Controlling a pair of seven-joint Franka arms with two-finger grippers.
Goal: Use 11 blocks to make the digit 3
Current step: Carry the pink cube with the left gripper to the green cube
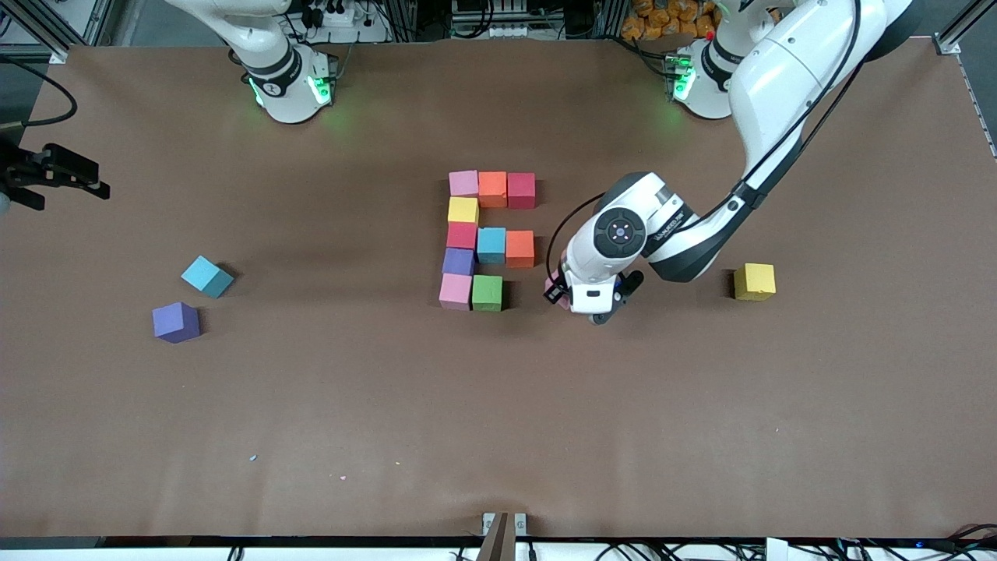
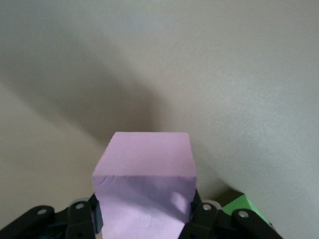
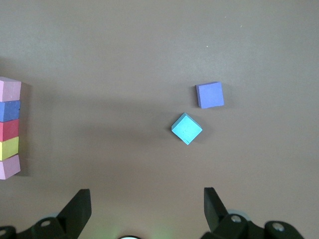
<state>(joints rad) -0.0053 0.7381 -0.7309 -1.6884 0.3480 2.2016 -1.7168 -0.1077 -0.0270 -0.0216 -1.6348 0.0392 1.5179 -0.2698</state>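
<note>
My left gripper [image 1: 580, 300] is shut on a pink block [image 2: 144, 164], low over the table beside the figure's green block [image 2: 245, 205], toward the left arm's end. The figure [image 1: 487, 238] is made of several blocks. Pink [image 1: 463, 183], orange and red form its top bar. Yellow, red and purple run down the spine. Light blue [image 1: 491, 245] and orange make the middle bar. Pink and green [image 1: 487, 293] lie in the bottom row. My right gripper [image 3: 147, 196] hangs open and empty, high over the right arm's end of the table.
Three loose blocks lie apart from the figure: light blue [image 1: 207, 276] and purple [image 1: 176, 322] toward the right arm's end, yellow [image 1: 754, 281] toward the left arm's end. My black right gripper juts in at the table edge at the right arm's end.
</note>
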